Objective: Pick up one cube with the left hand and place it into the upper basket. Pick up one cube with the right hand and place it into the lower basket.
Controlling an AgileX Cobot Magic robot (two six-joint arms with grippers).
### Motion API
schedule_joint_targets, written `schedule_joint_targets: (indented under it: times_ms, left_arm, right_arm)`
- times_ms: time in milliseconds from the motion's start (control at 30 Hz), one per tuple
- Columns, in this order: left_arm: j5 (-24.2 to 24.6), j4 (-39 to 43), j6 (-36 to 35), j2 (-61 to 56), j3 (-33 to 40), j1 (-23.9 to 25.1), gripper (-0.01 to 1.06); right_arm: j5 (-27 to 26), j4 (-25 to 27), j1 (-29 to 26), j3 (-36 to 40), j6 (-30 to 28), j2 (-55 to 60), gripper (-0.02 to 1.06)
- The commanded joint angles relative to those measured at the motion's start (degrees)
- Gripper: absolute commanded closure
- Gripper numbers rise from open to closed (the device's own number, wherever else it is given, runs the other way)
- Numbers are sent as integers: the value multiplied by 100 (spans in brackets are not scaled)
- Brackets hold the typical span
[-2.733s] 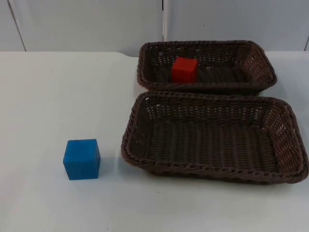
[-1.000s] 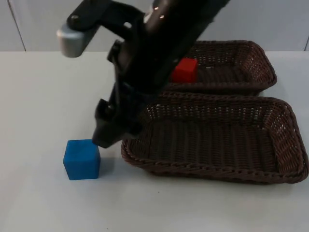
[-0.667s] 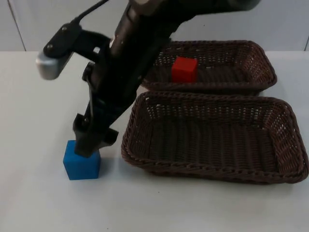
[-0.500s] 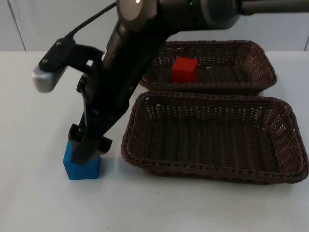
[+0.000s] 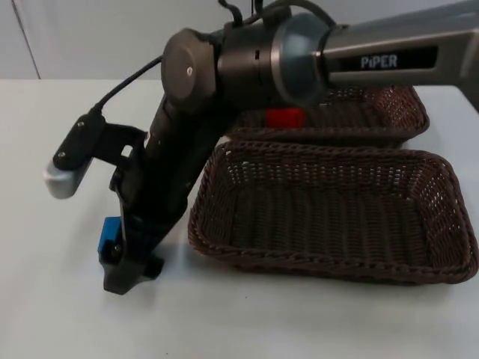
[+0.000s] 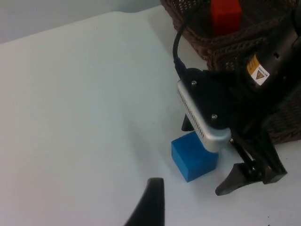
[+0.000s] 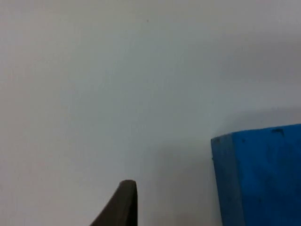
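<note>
A blue cube [image 5: 110, 235] [image 6: 193, 157] [image 7: 259, 175] rests on the white table, left of the lower basket [image 5: 329, 263]. My right gripper [image 5: 126, 274] [image 6: 252, 178] has come down to the table at the cube's near side and covers most of it in the top view. It is open, and one fingertip [image 7: 123, 202] stands apart from the cube's face. A red cube [image 5: 284, 117] [image 6: 225, 12] lies inside the upper basket [image 5: 408, 105]. My left gripper [image 6: 151, 207] waits above the table, back from the blue cube.
The right arm [image 5: 247, 67] stretches across both baskets from the upper right. The lower basket's left rim [image 5: 196, 217] lies close beside the arm's forearm. White table extends to the left of and in front of the blue cube.
The right arm came in from the upper right, swept left and down, and lowered its gripper onto the blue cube's spot. Both cubes have stayed where they were.
</note>
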Motion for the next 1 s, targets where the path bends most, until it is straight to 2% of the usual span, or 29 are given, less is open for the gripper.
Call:
schedule_joint_targets:
  times_ms: [0,167,267,300,333,467,500,600,633,867,967]
  left_arm:
    - [-50,42,-44,-25,16,-7,22]
    - [-50,67,-44,-25,16,-7,22]
    - [-50,67,-44,-25,16,-7,22]
    - [-50,67,-44,-25,16,-7,22]
    - [-50,67,-44,-25,16,-7,22]
    - [-50,79,-44,-25,16,-7,22]
    - [-50,79,-44,-25,16,-7,22]
    - [-50,79,-44,-25,16,-7,22]
    - [-50,79,-44,-25,16,-7,22]
    - [-50,79,-44,-25,16,-7,22]
    - [-50,79,-44,-25,16,-7,22]
  right_arm:
    - [-101,20,33,-55,-37,23,-1]
    - [-191,22,33,-55,-37,158,2]
    - [-315,22,33,-55,-37,158,15]
    - [-390,7,33,-55,-37,158,23]
    - [-390,7,33,-55,-37,158,23]
    - [-488,-399,33,-55,64,121,67]
    - [-488,-399,33,-55,64,121,67]
    - [-408,-606,33,-55,198,-62,99]
    - [-335,-606,33,-55,217,-158,104]
    - [116,-606,33,-55,507,-844,104]
    - [471,-755,33,-55,882,-1320,104]
